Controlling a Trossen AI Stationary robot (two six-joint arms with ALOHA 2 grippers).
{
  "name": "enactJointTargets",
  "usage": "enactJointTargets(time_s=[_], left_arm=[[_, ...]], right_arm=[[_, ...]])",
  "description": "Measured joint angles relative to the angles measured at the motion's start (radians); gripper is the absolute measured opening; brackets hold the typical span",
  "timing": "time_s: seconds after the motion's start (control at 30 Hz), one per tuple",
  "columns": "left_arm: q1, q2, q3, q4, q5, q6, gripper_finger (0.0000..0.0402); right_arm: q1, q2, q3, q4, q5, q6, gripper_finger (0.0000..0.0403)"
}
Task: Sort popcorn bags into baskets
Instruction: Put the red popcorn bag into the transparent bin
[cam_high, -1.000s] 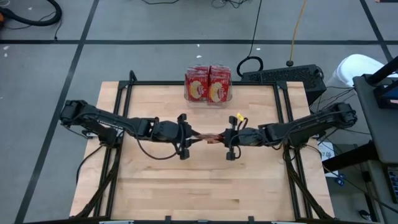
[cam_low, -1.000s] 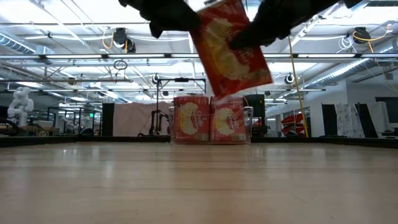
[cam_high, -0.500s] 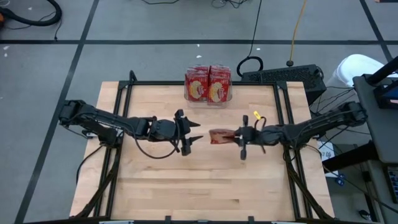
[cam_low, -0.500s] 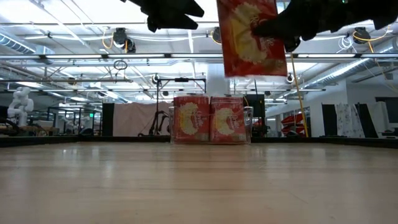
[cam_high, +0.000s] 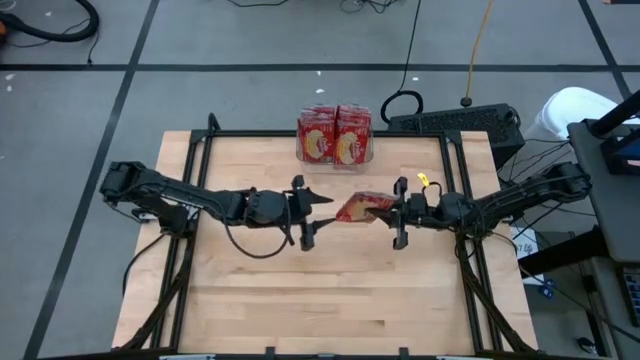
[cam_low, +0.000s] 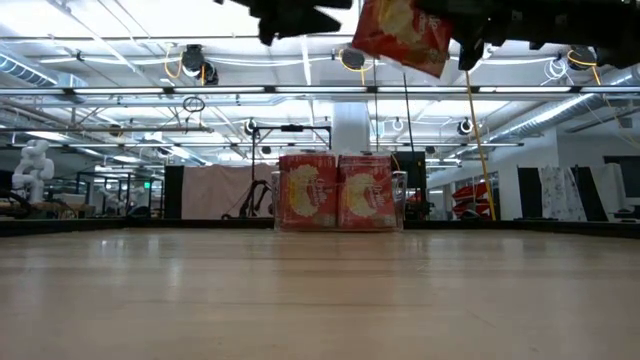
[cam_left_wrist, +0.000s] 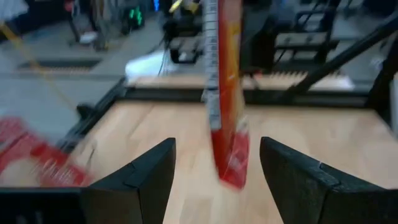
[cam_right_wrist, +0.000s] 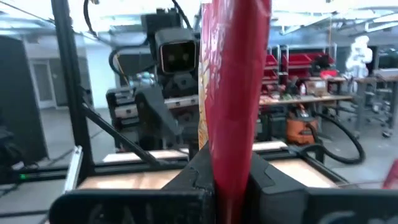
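Note:
One red popcorn bag (cam_high: 357, 207) with a yellow picture hangs high above the table's middle. It shows in the low view (cam_low: 400, 32) and edge-on in both wrist views (cam_left_wrist: 225, 93) (cam_right_wrist: 235, 87). My right gripper (cam_high: 388, 208) is shut on it from the right. My left gripper (cam_high: 318, 216) is open and empty just left of the bag, its fingers (cam_left_wrist: 146, 177) apart on either side of the bag's line without touching it. The clear basket (cam_high: 335, 156) stands at the table's far edge, with several red bags (cam_low: 338, 192) upright in it. My right gripper pinches the bag's right-hand edge (cam_high: 375, 207) between its two fingers, which come level from the table's right. In the right wrist view the bag (cam_right_wrist: 231, 163) stands edge-on between the fingers. The bag is lifted clear and tilted, its free end toward my left gripper.
A black box-like case and cables lie beyond the far right corner. Black frame rails (cam_high: 200, 150) run along the table's left and right sides. Bare wood (cam_high: 330, 300) lies near the front edge.
My left gripper has opened and let go of the bag, which both grippers held a second ago, and stays near the middle. My right gripper has drawn the bag toward the table's right and a little toward the far edge. The bag has risen and tipped from hanging toward level.

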Motion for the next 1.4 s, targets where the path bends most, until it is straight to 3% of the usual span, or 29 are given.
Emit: enactJointTargets(time_s=[0.23, 0.4, 0.5, 0.63, 0.87, 1.0, 1.13, 1.4], left_arm=[[0.019, 0.094, 0.0, 0.208, 0.031, 0.05, 0.0239], [0.052, 0.148, 0.0, 0.326, 0.199, 0.051, 0.0238], [0.069, 0.186, 0.0, 0.368, 0.231, 0.052, 0.0225], [0.091, 0.215, 0.0, 0.394, 0.231, 0.053, 0.0171], [0.114, 0.215, 0.0, 0.339, 0.237, 0.048, 0.0025], [0.115, 0.211, 0.0, 0.314, 0.231, 0.049, 0.0028], [0.123, 0.211, 0.0, 0.261, 0.228, 0.048, 0.004], [0.149, 0.211, 0.0, 0.163, 0.228, 0.025, 0.0022]], right_arm=[[-0.007, 0.002, 0.0, 0.008, -0.027, -0.001, 0.0018], [-0.007, 0.002, 0.0, 0.008, -0.026, -0.038, 0.0018], [-0.007, 0.002, 0.0, 0.01, -0.026, -0.043, 0.0018], [-0.007, 0.002, 0.0, 0.013, -0.025, -0.045, 0.0018], [-0.008, 0.001, 0.0, -0.022, 0.007, -0.046, 0.0019], [-0.006, -0.014, 0.0, -0.067, 0.06, 0.003, 0.0038], [0.0, -0.079, 0.048, -0.307, 0.082, 0.112, 0.0081], [-0.002, -0.14, 0.438, -1.191, 0.135, 0.288, 0.0147]])
